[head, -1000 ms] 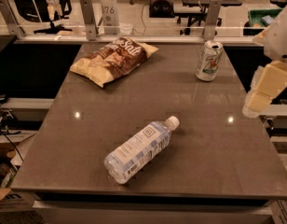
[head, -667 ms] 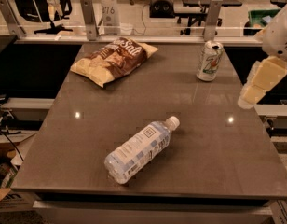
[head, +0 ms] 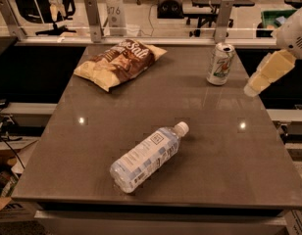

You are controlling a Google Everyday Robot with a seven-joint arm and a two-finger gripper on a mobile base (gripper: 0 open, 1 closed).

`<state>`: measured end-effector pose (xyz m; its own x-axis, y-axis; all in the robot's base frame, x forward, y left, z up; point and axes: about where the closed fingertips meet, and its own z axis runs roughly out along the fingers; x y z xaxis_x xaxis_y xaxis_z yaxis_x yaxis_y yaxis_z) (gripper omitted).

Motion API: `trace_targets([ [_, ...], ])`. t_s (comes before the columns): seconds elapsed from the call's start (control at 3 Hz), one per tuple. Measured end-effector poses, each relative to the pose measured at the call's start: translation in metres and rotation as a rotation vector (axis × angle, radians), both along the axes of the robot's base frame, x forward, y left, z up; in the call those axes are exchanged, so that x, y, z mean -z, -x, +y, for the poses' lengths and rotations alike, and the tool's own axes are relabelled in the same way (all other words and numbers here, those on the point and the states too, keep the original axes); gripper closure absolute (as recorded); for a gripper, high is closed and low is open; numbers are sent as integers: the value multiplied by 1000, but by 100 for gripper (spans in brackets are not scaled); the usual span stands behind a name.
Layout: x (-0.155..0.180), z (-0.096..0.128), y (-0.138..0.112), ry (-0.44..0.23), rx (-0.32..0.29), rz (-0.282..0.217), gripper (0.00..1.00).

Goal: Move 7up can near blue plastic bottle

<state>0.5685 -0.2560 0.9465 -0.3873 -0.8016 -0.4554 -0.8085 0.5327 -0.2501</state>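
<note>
The 7up can [head: 220, 64] stands upright near the table's far right corner, whitish-silver with green lettering and a silver top. The blue plastic bottle [head: 148, 155] lies on its side in the front middle of the table, white cap pointing to the back right. My gripper [head: 252, 87] hangs in the air at the right edge of the view, just right of the can and a little nearer the front, apart from it. The rest of the arm is cut off by the frame.
A brown chip bag [head: 118, 62] lies at the table's [head: 82, 146] far left. A rail with metal posts [head: 222, 19] runs behind the table. Office chairs and a green bin stand beyond it.
My gripper has moved to the left, closer to the 7up can. The can, bottle and chip bag have not moved.
</note>
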Motion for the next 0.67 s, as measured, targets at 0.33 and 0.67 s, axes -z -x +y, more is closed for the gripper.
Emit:
trace_targets([
  [0.33,9,-2,-29,-94,41,-13,0],
  [0.67,19,6,-58,-145,69,-40,0],
])
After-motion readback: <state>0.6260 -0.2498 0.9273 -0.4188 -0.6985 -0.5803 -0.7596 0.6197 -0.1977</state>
